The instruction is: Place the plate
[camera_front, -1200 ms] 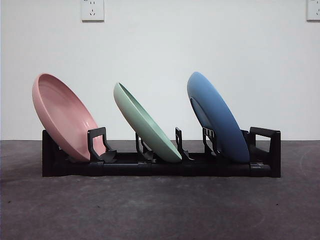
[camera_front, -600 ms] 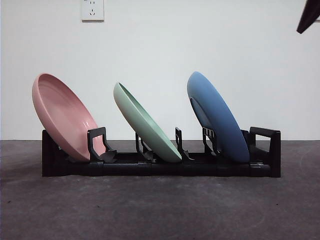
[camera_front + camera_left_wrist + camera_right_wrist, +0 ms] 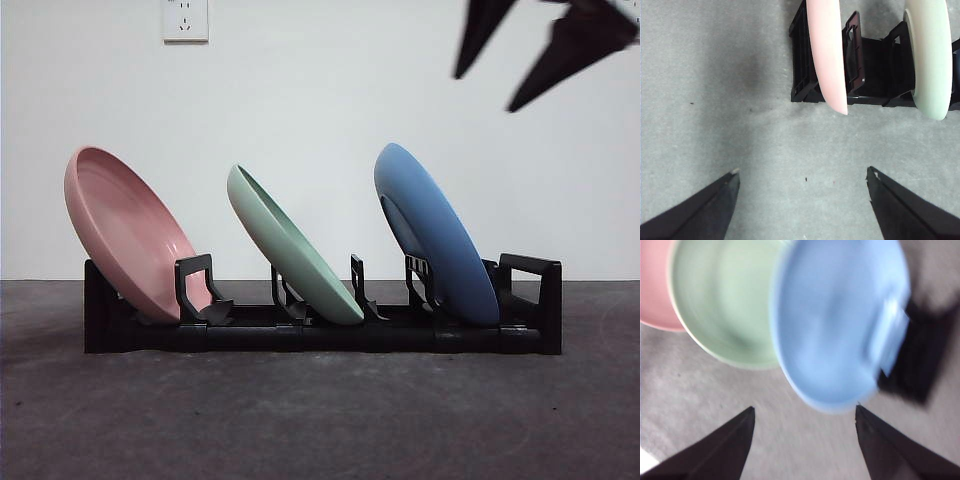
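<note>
Resting on dark grey speckled worktop [image 3: 320, 420]: long black plastic plate rack [image 3: 320, 332] | pink plate [image 3: 128, 232], green plate [image 3: 292, 247], blue plate [image 3: 434, 233] leaning in slots | white wall [image 3: 320, 110], socket [image 3: 185, 18] | right pincer [image 3: 535, 50] spread wide, empty, above blue plate | left pincer [image 3: 802, 182] gaping, empty, near pink plate

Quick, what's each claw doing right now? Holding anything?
Left gripper: open, empty, near the pink plate.
Right gripper: open, empty, facing the blue plate.
</note>
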You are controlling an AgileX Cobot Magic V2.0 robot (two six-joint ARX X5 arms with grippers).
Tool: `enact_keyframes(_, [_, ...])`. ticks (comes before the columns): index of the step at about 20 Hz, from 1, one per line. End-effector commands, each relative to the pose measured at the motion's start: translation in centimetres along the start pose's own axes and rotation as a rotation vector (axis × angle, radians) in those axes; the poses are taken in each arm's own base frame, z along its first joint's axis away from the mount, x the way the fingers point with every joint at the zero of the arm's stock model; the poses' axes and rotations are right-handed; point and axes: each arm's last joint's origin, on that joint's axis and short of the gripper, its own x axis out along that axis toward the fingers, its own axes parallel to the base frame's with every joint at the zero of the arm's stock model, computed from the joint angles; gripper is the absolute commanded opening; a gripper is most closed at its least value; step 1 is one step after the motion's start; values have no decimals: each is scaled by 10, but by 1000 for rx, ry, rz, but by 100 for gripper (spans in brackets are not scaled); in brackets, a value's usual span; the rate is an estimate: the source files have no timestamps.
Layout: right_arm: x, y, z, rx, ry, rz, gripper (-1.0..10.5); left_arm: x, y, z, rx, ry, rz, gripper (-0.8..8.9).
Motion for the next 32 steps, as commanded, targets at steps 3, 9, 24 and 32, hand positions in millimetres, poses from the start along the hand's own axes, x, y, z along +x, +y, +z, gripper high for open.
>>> enact_keyframes(3, [29, 15, 35, -83, -7, 35, 317, -4, -3, 7, 18, -40, -11, 407])
enact_keyframes(9, [65, 24, 46, -118, 18, 10, 267, -4, -3, 7, 19, -40, -11, 407])
enact_keyframes(24, [86, 20, 46, -103, 60, -18, 9, -4, -3, 7, 19, -42, -12, 407])
enact_keyframes(32, [50, 36, 59, -101, 79, 60, 9, -4, -3, 7, 19, -42, -12, 407])
